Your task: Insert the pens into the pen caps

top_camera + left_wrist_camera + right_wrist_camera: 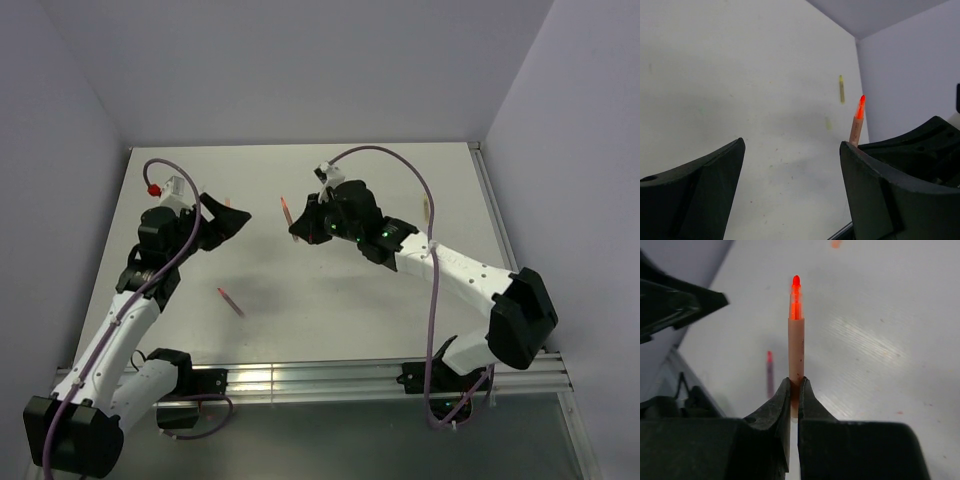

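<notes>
Obs: the right fingers (780, 407) are pressed together on the bottom end of a pen (796, 345), pinching it upright and clear of the tabletop (880, 340). Only the lowest part is in the grip; most of the length stands free above it. The left fingers (705, 175) face it from close by, spread wide with nothing between them. In the left wrist view the pen's tip rises just behind one of those fingers.

Risks, as I judge them:
- The hold is short and low, so a sideways nudge from the left fingers could pivot the pen in the pinch or drag it out.
- The left fingers carry no cap, so there is nothing to mate the pen with. One would have to be fetched first, and a small stub under wide fingers is easily knocked away.
- Lining up two thin pieces in mid-air leaves little margin — a slight tilt and the tip catches the rim.

Look of the pen: a pale pinkish-tan tube with a few dark specks, and a narrower bright red-orange tip standing out of the top. I cannot tell whether the pale part is a barrel or a sleeve.

Further out, a second red pen (230, 300) lies flat between the arms. A tan-olive pen (428, 210) lies well apart, toward the right edge.
</notes>
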`<state>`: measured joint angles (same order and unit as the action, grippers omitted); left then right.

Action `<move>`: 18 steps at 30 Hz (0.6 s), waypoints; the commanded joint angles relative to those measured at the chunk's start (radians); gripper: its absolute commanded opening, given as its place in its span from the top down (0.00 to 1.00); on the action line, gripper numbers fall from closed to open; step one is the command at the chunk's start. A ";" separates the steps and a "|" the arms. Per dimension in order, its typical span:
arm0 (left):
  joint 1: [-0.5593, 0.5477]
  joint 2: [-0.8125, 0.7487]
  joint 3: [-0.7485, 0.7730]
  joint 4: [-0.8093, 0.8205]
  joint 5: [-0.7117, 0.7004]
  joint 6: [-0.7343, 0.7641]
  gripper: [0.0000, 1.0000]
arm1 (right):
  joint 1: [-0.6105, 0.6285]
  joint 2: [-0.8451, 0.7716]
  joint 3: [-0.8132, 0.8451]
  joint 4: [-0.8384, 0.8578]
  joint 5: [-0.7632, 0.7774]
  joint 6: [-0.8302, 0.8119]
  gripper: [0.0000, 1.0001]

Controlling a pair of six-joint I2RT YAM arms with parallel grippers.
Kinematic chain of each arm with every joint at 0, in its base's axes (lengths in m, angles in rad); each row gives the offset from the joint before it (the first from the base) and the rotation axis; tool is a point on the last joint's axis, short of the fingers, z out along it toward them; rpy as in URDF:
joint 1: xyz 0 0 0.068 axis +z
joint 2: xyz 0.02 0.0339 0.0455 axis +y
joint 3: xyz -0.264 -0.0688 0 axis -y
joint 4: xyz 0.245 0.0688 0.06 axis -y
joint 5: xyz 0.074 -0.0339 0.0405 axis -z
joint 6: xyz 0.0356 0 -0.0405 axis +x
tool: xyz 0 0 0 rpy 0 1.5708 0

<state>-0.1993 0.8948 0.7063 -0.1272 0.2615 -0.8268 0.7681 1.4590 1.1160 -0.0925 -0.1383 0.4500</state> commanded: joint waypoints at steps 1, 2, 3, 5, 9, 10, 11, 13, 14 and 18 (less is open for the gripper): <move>-0.028 -0.005 -0.011 0.190 0.096 -0.047 0.17 | 0.007 -0.048 -0.071 0.181 -0.188 0.114 1.00; -0.032 -0.007 -0.017 0.208 0.108 -0.061 0.18 | 0.007 -0.052 -0.084 0.215 -0.205 0.128 1.00; -0.038 -0.010 -0.024 0.237 0.116 -0.069 0.19 | 0.008 -0.055 -0.085 0.227 -0.219 0.151 1.00; -0.052 -0.014 -0.031 0.264 0.123 -0.086 0.20 | 0.008 -0.063 -0.093 0.256 -0.254 0.168 1.00; -0.074 -0.007 -0.047 0.322 0.153 -0.109 0.24 | 0.008 -0.081 -0.105 0.307 -0.293 0.211 1.00; -0.081 -0.002 -0.048 0.333 0.154 -0.115 0.25 | 0.010 -0.083 -0.105 0.318 -0.297 0.217 1.00; -0.084 0.000 -0.051 0.340 0.154 -0.117 0.26 | 0.010 -0.084 -0.105 0.321 -0.302 0.222 1.00; -0.098 0.006 -0.054 0.348 0.159 -0.121 0.29 | 0.011 -0.081 -0.104 0.335 -0.320 0.236 1.00; -0.101 0.010 -0.054 0.350 0.159 -0.121 0.30 | 0.011 -0.080 -0.102 0.341 -0.325 0.240 1.00; -0.121 0.016 -0.048 0.365 0.162 -0.123 0.35 | 0.020 -0.071 -0.096 0.347 -0.331 0.253 1.00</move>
<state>-0.3080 0.9092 0.6559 0.1616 0.3973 -0.9405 0.7734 1.4063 1.0073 0.1837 -0.4385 0.6796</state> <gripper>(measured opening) 0.661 0.049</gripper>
